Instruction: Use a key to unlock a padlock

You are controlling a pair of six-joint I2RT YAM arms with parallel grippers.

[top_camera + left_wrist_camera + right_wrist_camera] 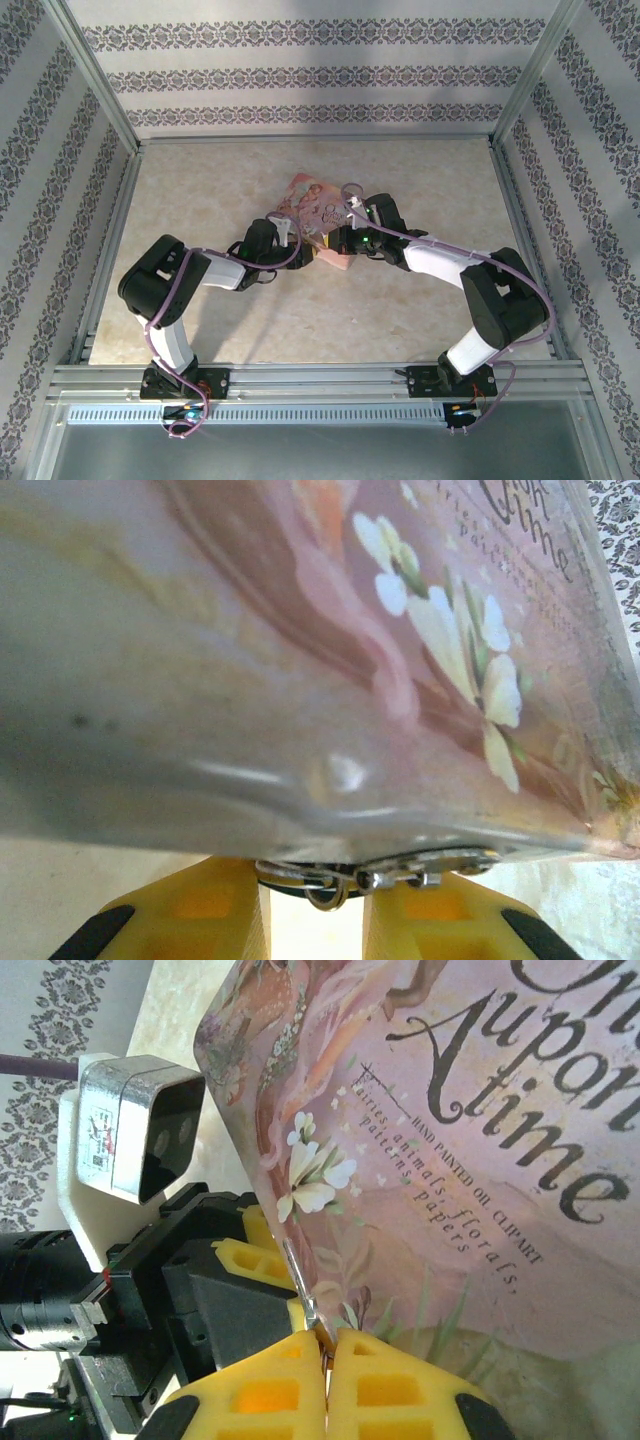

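While my right gripper (pixel 327 1345) pinches a thin silvery key (pixel 303 1295), my left gripper (pixel 313 905) sits narrowly parted either side of the tiny silvery padlock (pixel 400 872) at the edge of the flat pink tin (pixel 300 630); whether it clamps, I cannot tell. Insertion seems in hand: next, line the key up with the keyhole.

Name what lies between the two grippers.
The pink tin lies between the left gripper and the right gripper; the top view shows it.
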